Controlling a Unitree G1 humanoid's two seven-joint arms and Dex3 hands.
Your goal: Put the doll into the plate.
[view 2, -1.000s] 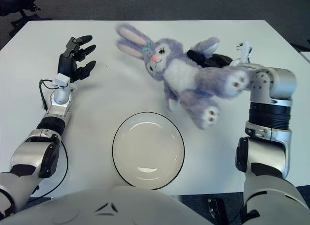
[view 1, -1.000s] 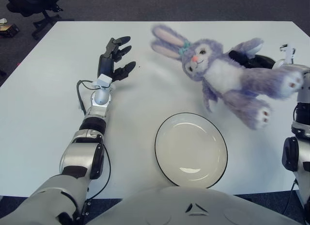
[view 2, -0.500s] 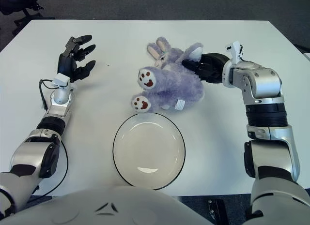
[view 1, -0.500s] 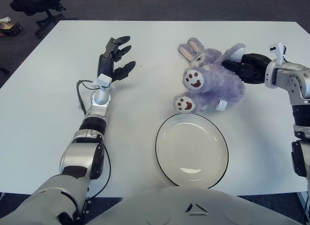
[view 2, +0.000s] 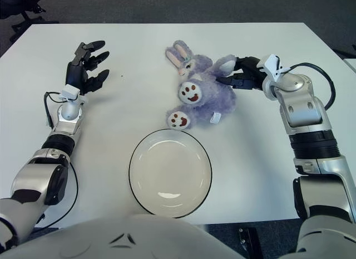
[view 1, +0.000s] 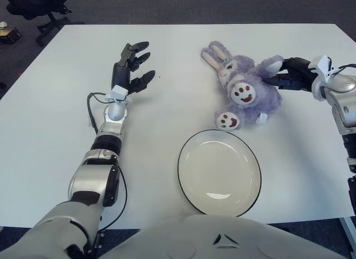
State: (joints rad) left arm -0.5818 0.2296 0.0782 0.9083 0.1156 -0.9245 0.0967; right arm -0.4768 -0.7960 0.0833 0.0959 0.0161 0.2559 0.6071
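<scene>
Doll [view 2: 203, 96] on the table [view 2: 267, 159], just beyond the plate [view 2: 170, 172]; right hand [view 2: 245, 72] at its far-right side.

Purple bunny doll lies on its back, ears toward the far edge, both foot soles facing up; the lower foot sits just past the plate's far rim, not inside it. Plate is white with a dark rim, near the front edge, nothing in it. Right hand's dark fingers [view 2: 229, 79] are stretched toward the doll's raised arm and touch the plush there; cannot tell whether they actually pinch it or only rest against it. Left hand [view 1: 131, 67] shows well apart to the left of the doll, fingers spread and loose, holding nothing.
</scene>
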